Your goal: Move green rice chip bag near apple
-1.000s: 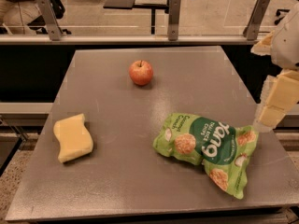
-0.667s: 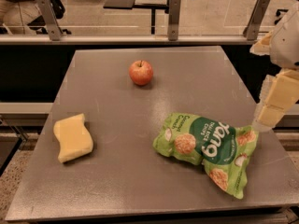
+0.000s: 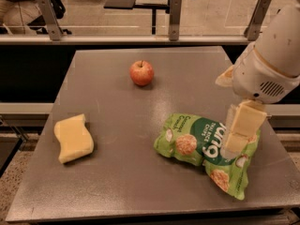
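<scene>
Green bag (image 3: pixel 190 142) — right end under gripper (image 3: pixel 236 143)

Crinkled green rice chip bag (image 3: pixel 192 142) flat at near right; small red apple (image 3: pixel 141 72) upright, far centre, well apart; gripper (image 3: pixel 236 144) at bag's right end.

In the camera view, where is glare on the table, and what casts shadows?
Camera view: dim lighting; a soft sheen lies on the grey table between the small red apple and the crinkled light-green rice chip bag; the apple casts a dark shadow beneath; the gripper sits over the bag's right part.
</scene>
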Motion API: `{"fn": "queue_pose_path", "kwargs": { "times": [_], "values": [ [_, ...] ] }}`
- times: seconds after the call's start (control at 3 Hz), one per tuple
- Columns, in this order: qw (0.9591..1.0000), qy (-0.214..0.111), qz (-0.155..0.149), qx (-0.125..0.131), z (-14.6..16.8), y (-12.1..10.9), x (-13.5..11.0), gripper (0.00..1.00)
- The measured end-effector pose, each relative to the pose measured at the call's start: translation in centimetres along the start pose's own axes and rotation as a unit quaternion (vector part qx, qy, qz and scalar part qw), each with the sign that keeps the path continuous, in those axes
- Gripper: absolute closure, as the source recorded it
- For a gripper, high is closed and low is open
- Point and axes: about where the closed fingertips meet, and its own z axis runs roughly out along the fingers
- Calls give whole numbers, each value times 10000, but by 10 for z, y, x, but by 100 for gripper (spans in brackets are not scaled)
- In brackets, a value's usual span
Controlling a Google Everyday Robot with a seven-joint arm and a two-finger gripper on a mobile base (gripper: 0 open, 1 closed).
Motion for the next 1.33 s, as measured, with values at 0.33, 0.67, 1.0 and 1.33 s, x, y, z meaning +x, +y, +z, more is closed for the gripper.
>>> {"fn": "queue_pose_path", "kwargs": {
  "times": [0.33, 0.67, 1.0, 1.33],
  "values": [
    [9993, -132, -39, -353, 26, 15, -12, 0],
    [9986, -211, -94, -484, 42, 25, -17, 0],
    [9990, -196, -109, -387, 58, 23, -13, 0],
    [9993, -184, -115, -315, 63, 19, -9, 0]
  ]
}}
